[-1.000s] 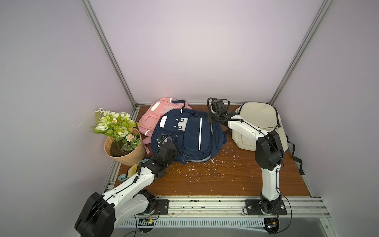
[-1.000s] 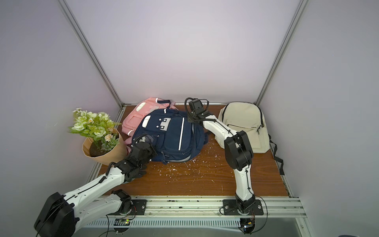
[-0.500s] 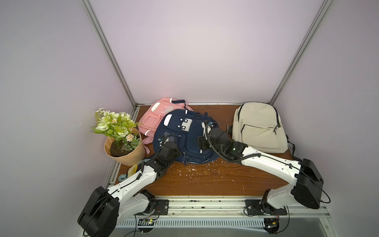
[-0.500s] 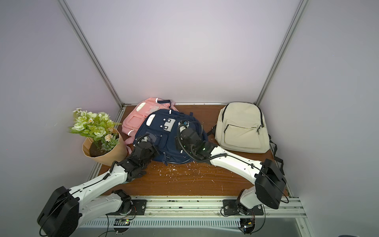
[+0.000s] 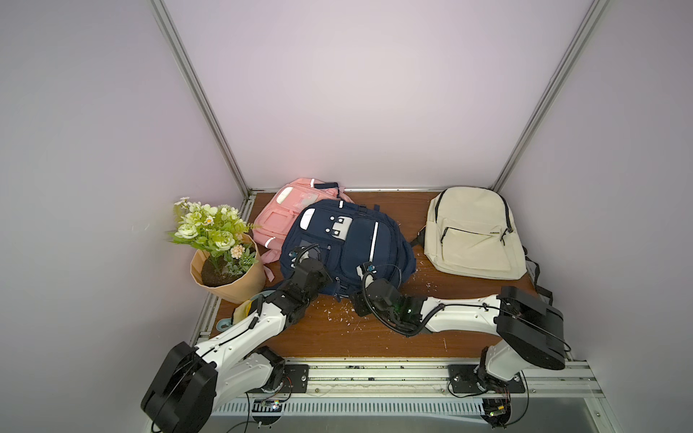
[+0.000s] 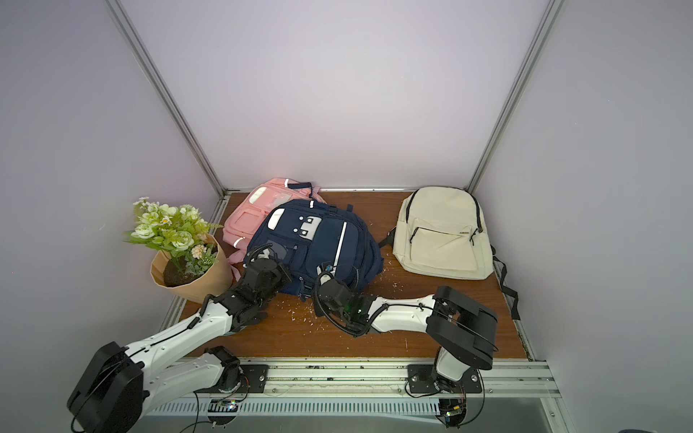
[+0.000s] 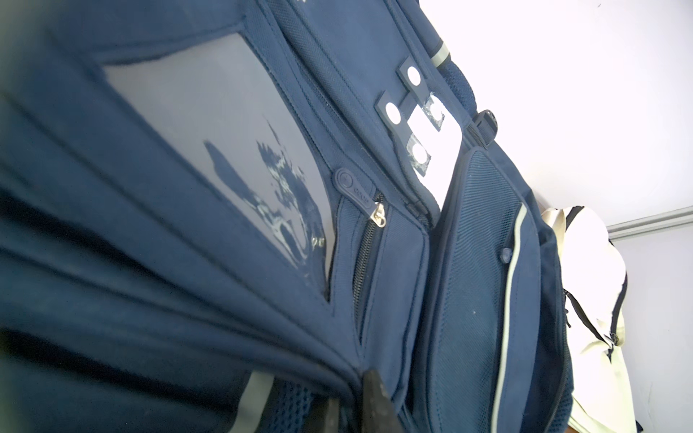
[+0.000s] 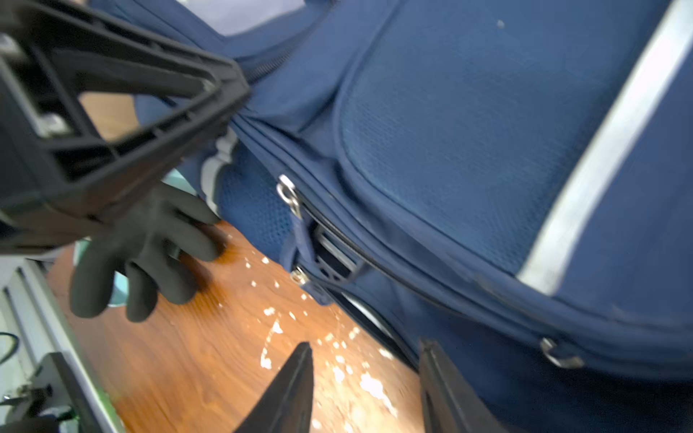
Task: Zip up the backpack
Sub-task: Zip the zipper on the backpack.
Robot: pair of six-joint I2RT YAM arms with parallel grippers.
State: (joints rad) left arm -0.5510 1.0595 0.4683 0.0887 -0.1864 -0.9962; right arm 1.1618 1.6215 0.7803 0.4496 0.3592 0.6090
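Duly found the navy-blue fabric backpack (image 5: 356,240) lying front-up on the brown wooden desk (image 5: 375,337), left of centre, far end overlapping a pink fabric backpack (image 5: 285,210) in the far left corner. Noted a cream canvas backpack (image 5: 472,232) well apart toward the far right corner, and a paper-wrapped pot of green-white flowers (image 5: 225,262) at the left edge. Recorded white crumbs (image 5: 339,316) scattered along the near side of the navy bag.

Found the left gripper (image 7: 354,408) clenched on the bag's near left rim, pinching a fold of cloth. Judged this hold an anchor: bag pinned and seam drawn taut against a pull on the zip. Found the right gripper (image 8: 365,386) released, jaws apart with nothing between, low over the wood just beside the bag's near edge. Judged it lined up for the blue fabric pull tab (image 8: 300,240) hanging from a metal slider (image 8: 288,195), not yet touched.

Saw in both top views only arms and overall layout, fingertips of both grippers too covered to judge. Saw solely in the right wrist view the gaping zip (image 8: 348,258) beside that tab, a second slider (image 8: 300,278) close by, and a black rubber glove (image 8: 150,255) resting on the wood near the left gripper. Saw solely in the left wrist view a small front-pocket zipper (image 7: 378,213), appearing closed.
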